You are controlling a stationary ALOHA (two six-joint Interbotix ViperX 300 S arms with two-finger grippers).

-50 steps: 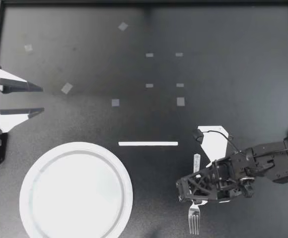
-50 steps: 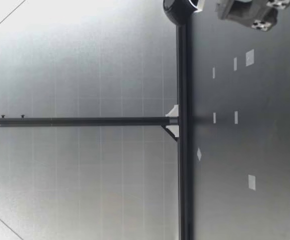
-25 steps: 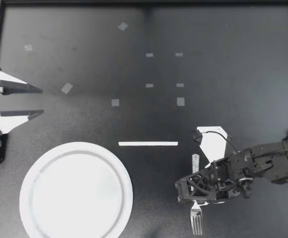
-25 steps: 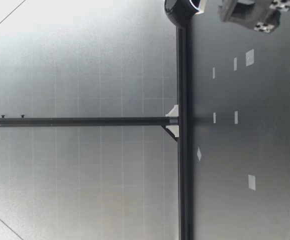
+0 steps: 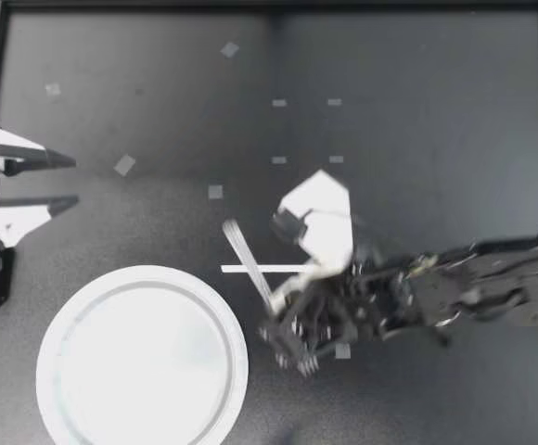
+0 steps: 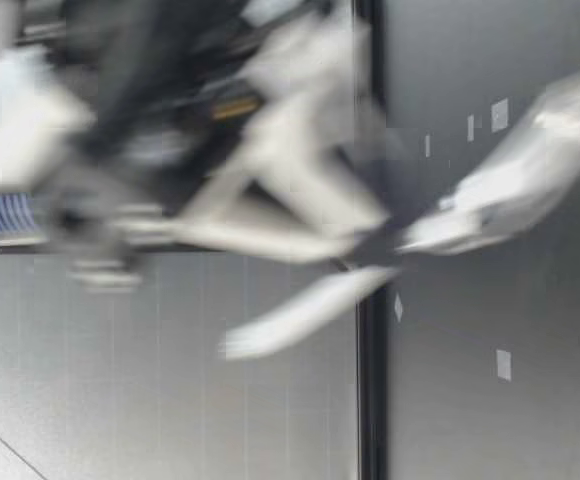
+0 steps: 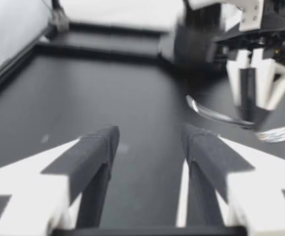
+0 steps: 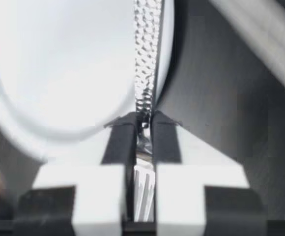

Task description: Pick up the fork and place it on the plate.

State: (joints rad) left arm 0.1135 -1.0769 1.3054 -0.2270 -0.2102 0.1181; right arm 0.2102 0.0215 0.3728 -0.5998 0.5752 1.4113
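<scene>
- My right claw (image 5: pixel 286 320) was clamped tight on the fork (image 5: pixel 248 261). In the right wrist view, both fingers (image 8: pixel 164 135) pressed its neck from either side.
- The fork hung clear of the worktop (image 5: pixel 436 130), tilted, just beside the plate (image 5: pixel 139 362), with its handle crossing a white strip (image 5: pixel 292 269).
- The plate lay ahead of my right claw.
- My left claw (image 5: pixel 74 180) sat at the worktop's left edge, its fingers spread wide and holding nothing.
- The low view was too blurred to read.

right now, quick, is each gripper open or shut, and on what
left gripper: open, holding nothing
right gripper: shut on the fork, both fingers pinching it near the neck
</scene>
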